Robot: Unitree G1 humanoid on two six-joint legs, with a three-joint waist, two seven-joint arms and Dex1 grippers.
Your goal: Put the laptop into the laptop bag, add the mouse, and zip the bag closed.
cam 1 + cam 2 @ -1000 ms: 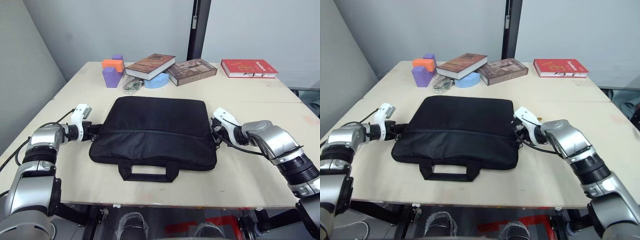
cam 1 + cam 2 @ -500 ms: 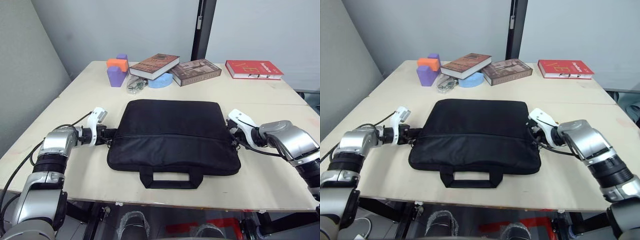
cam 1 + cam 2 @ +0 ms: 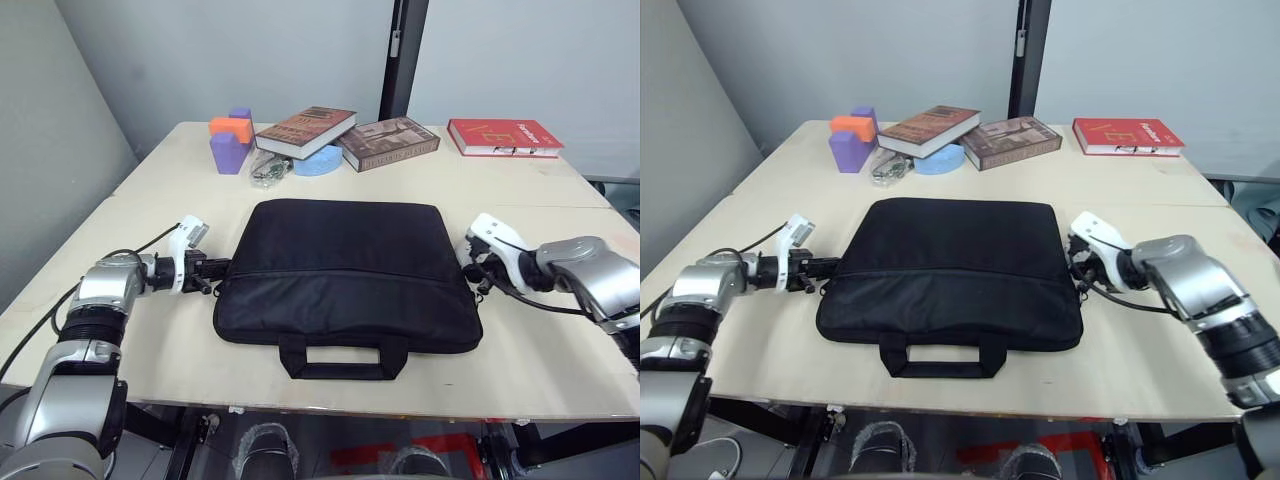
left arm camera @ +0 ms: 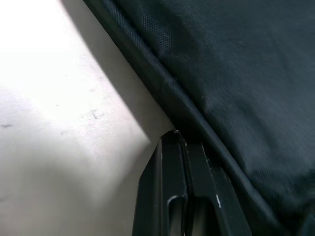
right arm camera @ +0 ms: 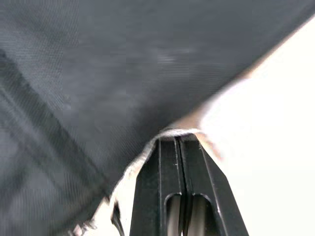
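1. The laptop bag point(image 3: 345, 270) lies flat in the middle of the table point(image 3: 520, 350), its zip line running across from side to side and its single strap handle point(image 3: 342, 357) pointing toward the near edge, at 6 o'clock.
2. The left gripper point(image 3: 205, 272) sits at the bag's 9 o'clock end, its tip just beside the fabric; whether it touches is unclear. In the left wrist view its two black fingers point(image 4: 170, 196) press flat together with nothing between them, their tips close against the bag's seam.
3. The right gripper point(image 3: 1078, 268) sits at the bag's 3 o'clock end, by the corner of the zip line. In the right wrist view its fingers point(image 5: 170, 191) are likewise pressed together and hold nothing, with their tips at the bag's edge.
4. Toward 12 o'clock, well apart from the bag, two brown books point(image 3: 345, 135) lie side by side, one resting on a pale blue piece point(image 3: 318, 164).
5. At about 11 o'clock stand purple and orange blocks point(image 3: 229, 143), with a small clear packet point(image 3: 266, 175) near them.
6. At about 1 o'clock, near the far edge, lies a red book point(image 3: 503, 137).
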